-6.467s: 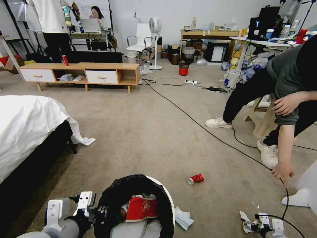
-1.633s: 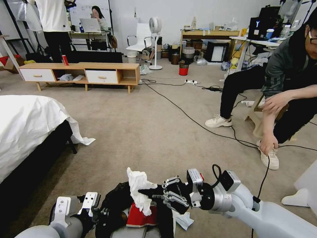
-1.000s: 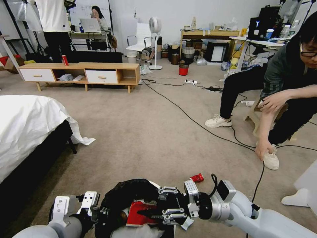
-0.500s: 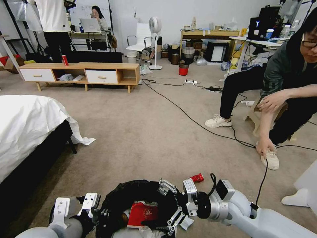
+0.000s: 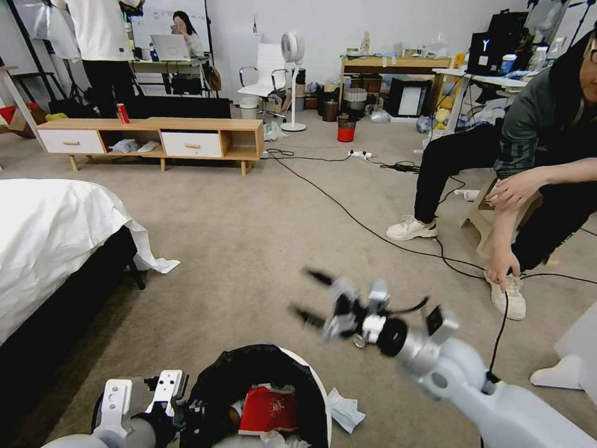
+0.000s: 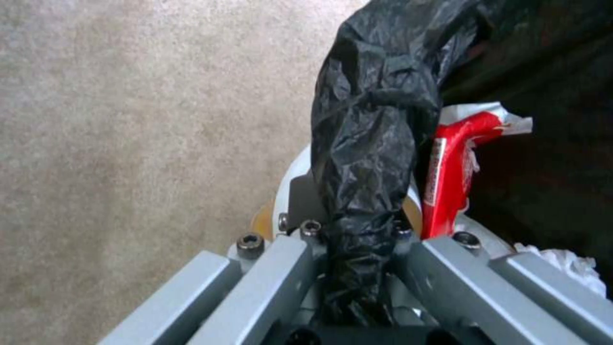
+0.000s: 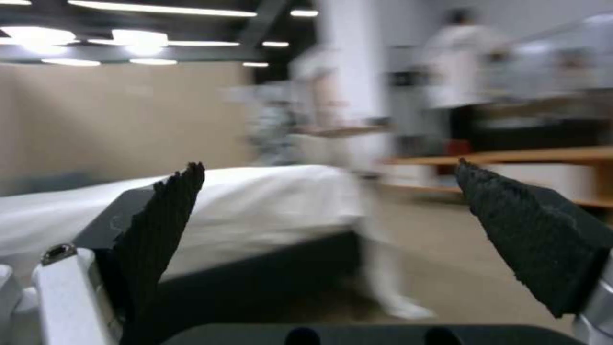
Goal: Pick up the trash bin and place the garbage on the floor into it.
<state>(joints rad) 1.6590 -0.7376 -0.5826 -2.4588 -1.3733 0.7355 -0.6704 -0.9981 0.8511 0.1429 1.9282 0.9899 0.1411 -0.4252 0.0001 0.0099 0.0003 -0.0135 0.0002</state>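
- Bin (image 5: 314,379) sits at the near edge of the floor (image 5: 249,249), its bag-covered rim pinched between the fingers of the left gripper (image 5: 177,407); the left wrist view shows black bag (image 6: 370,143) bunched between them.
- Right gripper (image 5: 314,297) has lifted out of the bin, where it was half a second ago, and now hangs above the floor just beyond the bin's far rim, its fingers spread wide with nothing between them; the right wrist view shows both black fingertips (image 7: 166,211) far apart.
- The tissue it carried 1.6 s ago is gone from its grasp.
- Inside the bin: one red packet (image 5: 267,401) and a bit of white tissue (image 6: 568,261) beside it.
- On the floor: one white tissue (image 5: 345,410) just beside the bin's right side.
- The crushed can seen earlier is mostly hidden behind the right gripper.
- One person sits at the right, a hand (image 5: 500,274) on a black cable (image 5: 348,214).
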